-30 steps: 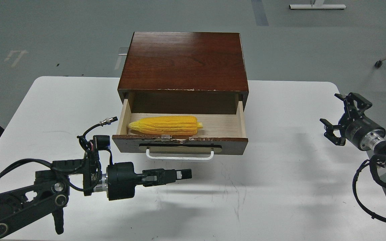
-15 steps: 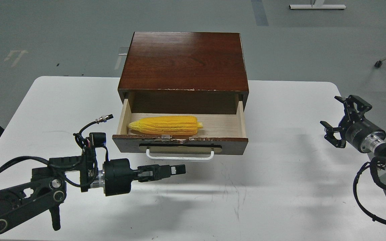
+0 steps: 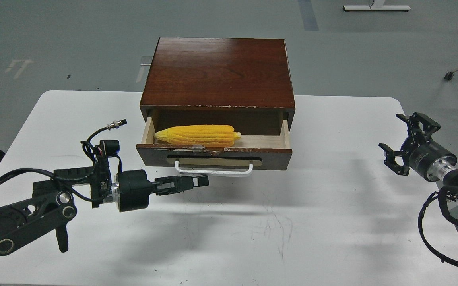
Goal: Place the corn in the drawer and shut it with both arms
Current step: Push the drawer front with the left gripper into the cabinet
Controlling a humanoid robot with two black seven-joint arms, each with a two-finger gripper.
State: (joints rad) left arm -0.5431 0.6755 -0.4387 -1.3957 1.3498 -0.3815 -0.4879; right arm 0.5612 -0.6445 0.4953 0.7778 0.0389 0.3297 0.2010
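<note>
The yellow corn (image 3: 197, 136) lies lengthwise in the left half of the drawer (image 3: 276, 155), which stands partly open from the dark brown cabinet (image 3: 219, 71). The drawer front shows a beige oval plate and a white bar handle (image 3: 213, 171). My left gripper (image 3: 202, 180) is shut and empty, pointing right, with its tip just below the left part of the handle, close to the drawer front. My right gripper (image 3: 404, 140) is open and empty, hovering over the table's right side, well away from the drawer.
The white table (image 3: 253, 238) carries the cabinet at its back middle. The left arm's cables and a connector (image 3: 115, 125) stick up left of the drawer. The right arm's cable loops at the table's right edge (image 3: 431, 234). Grey floor lies beyond.
The drawer has slid partway into the cabinet, so less of its pale floor shows. My left gripper has moved forward and left, staying at the drawer front. The right gripper has hardly moved.
</note>
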